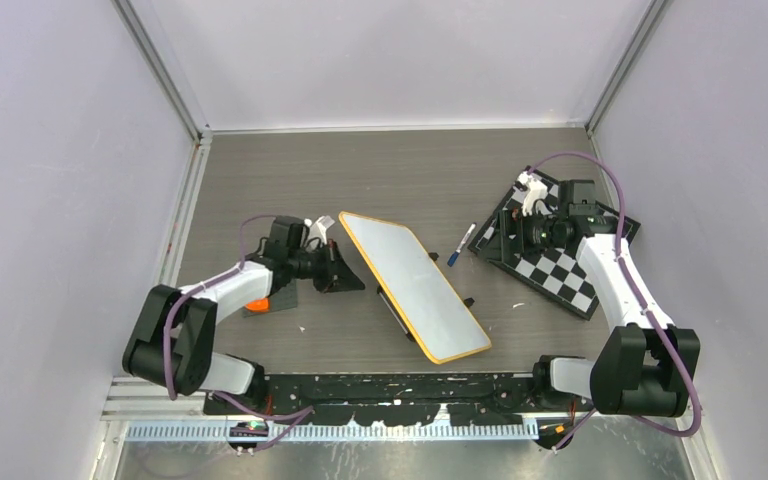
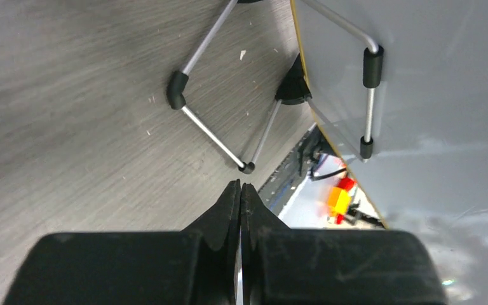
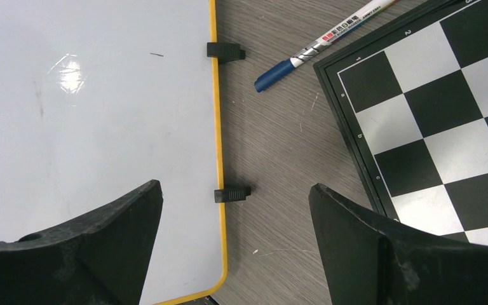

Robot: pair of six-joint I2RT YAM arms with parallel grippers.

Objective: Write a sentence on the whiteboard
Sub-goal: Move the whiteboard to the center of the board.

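Whiteboard (image 1: 412, 283) on grey wood-grain table (image 1: 290, 170); lilac walls (image 1: 50, 150).

I count one whiteboard (image 1: 415, 285), one pen (image 1: 462, 244) and one chessboard (image 1: 560, 275) on my table. Along the whiteboard's yellow edge I see two black clips (image 3: 231, 194). I have two arms in view, the left arm (image 1: 225, 290) and the right arm (image 1: 610, 275). There is one small orange piece (image 1: 257, 305).
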